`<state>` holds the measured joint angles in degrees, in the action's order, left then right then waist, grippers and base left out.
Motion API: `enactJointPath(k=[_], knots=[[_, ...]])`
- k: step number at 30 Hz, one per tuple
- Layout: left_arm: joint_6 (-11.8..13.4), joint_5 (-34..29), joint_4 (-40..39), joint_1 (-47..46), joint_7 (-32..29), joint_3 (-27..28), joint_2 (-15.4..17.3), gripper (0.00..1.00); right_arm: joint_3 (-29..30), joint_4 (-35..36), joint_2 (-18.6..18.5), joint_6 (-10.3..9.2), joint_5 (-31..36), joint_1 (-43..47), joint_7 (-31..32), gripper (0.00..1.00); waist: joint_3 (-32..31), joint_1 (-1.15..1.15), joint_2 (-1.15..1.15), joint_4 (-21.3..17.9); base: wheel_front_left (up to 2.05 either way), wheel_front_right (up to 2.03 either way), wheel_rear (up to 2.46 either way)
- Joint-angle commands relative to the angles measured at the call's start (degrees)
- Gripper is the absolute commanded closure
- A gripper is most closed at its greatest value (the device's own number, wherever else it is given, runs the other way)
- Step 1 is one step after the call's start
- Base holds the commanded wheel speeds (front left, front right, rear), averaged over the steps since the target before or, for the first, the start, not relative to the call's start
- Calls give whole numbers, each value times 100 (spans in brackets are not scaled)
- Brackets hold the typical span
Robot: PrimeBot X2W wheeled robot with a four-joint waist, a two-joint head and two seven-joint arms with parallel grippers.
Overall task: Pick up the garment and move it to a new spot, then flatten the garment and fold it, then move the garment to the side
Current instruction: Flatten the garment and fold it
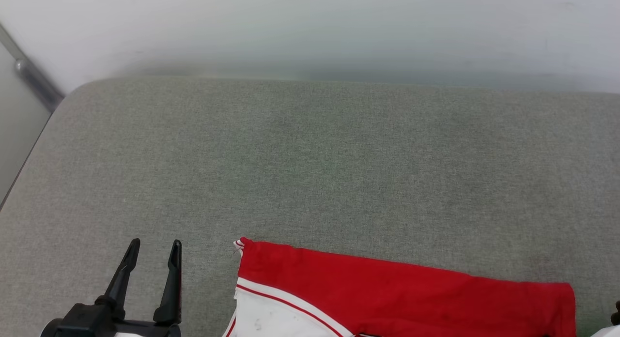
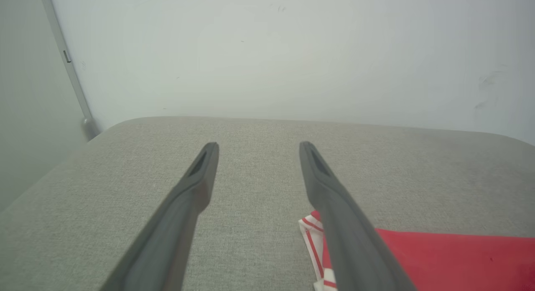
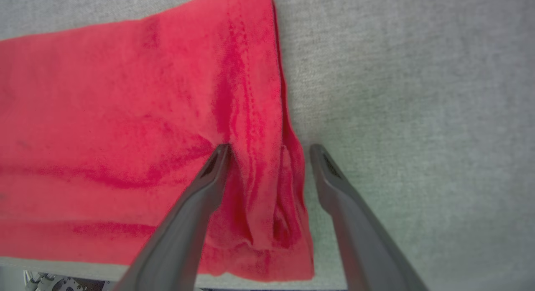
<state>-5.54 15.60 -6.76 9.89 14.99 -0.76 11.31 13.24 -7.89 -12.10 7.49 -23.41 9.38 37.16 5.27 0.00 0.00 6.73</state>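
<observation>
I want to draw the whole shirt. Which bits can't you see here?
- Head view: the garment runs off the bottom edge, so its lower part is unseen.
- Left wrist view: one jaw of the left gripper covers part of the striped trim.
- Right wrist view: the right gripper blocks some folds; whether it touches cloth is unclear.

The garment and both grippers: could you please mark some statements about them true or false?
1. The left gripper is open and empty. True.
2. The garment lies in the middle of the grey surface. False: it lies at the near edge.
3. The right gripper is open, one finger over red cloth, the other over grey surface. True.
4. The garment is all red. False: it has a white sleeve with striped trim.
5. The left gripper clamps the sleeve. False: it stands beside the garment, apart.
</observation>
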Motion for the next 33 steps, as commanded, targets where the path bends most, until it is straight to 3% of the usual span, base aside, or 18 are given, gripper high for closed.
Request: enactJointPath(k=[1, 13, 14, 15, 16, 17, 26, 33], knots=[[-31, -55, 23, -82, 25, 29, -40, 0, -73, -135, 9, 0, -54, -50, -34, 0, 50, 0, 0, 39, 0, 0, 0], [-183, -231, 132, -210, 26, 78, -194, 0, -1136, -432, 203, 47, -760, 7, -93, 0, 124, 0, 0, 101, 0, 0, 0], [-187, -237, 140, -202, 26, 81, -198, 0, -1174, -424, 184, 47, -800, 11, -123, 7, 110, 0, 0, 91, 0, 0, 0], [-190, -244, 144, -191, 26, 84, -201, 0, -1182, -423, 151, 47, -818, -1, -181, 54, 97, 0, 0, 80, 0, 0, 0], [-191, -248, 148, -184, 26, 86, -205, 0, -1161, -425, 113, 47, -796, -28, -260, 84, 85, 0, 0, 69, 0, 0, 0], [-194, -236, 151, -160, 26, 39, -177, 0, -1085, -427, -24, 33, -702, -99, -456, 100, 51, 0, 0, 31, 0, 0, 0], [-193, -195, 127, -138, 26, -14, -124, 0, -390, -553, -418, -9, -312, -302, -880, 100, 19, 0, 0, -59, 0, 0, 0], [-194, -202, 140, -159, 25, -51, -102, 0, 553, -811, -595, -4, 379, -616, -1146, 100, 15, 0, 0, -116, 0, 0, 0]])
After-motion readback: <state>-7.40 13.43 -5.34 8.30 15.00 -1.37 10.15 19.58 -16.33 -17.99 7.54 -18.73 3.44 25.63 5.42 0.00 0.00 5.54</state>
